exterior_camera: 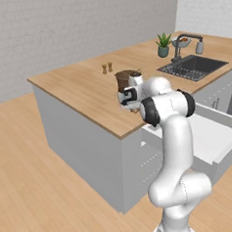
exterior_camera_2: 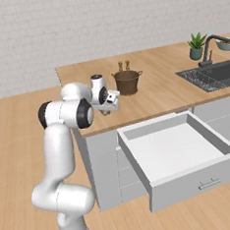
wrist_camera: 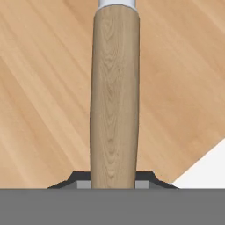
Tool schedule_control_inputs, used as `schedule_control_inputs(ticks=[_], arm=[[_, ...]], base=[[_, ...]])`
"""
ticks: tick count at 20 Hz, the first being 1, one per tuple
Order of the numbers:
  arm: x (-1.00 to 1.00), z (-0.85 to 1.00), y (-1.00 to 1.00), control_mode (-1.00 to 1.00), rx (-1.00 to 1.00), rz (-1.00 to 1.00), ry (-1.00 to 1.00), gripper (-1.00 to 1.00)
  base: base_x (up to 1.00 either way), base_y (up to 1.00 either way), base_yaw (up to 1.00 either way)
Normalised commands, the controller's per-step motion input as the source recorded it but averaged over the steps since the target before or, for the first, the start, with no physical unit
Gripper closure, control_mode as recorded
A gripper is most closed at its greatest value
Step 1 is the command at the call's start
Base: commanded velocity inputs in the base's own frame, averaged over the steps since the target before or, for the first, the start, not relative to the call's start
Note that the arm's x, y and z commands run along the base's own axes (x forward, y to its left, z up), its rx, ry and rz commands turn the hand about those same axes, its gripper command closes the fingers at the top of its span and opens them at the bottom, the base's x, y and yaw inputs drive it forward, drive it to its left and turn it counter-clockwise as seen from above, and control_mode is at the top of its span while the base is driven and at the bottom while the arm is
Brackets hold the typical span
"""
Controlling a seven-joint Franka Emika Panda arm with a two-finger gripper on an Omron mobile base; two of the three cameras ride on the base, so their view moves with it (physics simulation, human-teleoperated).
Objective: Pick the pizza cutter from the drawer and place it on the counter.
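The two-finger gripper (wrist_camera: 113,184) is clamped on the light, rigid pizza cutter's brown wooden handle (wrist_camera: 114,96), the best hold, above the wood-grain counter (wrist_camera: 39,88).

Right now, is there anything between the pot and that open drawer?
No. In the right base view, bare counter lies between the pot and the drawer. Left of it the gripper holds the pizza cutter.

No text, label, brand, number or sign can be read anywhere in these pictures.
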Motion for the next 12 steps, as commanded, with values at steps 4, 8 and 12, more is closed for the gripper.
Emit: schedule_control_inputs(ticks=[4, 8, 12], arm=[[0.83, -0.3, 0.58, -1.0, 0.0, 0.0, -0.09, -1.0], [0.02, -0.02, -0.05, -1.0, 0.0, 0.0, -0.01, -1.0], [-0.79, 0.11, -0.53, -1.0, 0.03, 0.0, -0.02, -1.0]], base=[[0.0, 0.0, 0.0], [0.0, 0.0, 0.0], [0.0, 0.0, 0.0]])
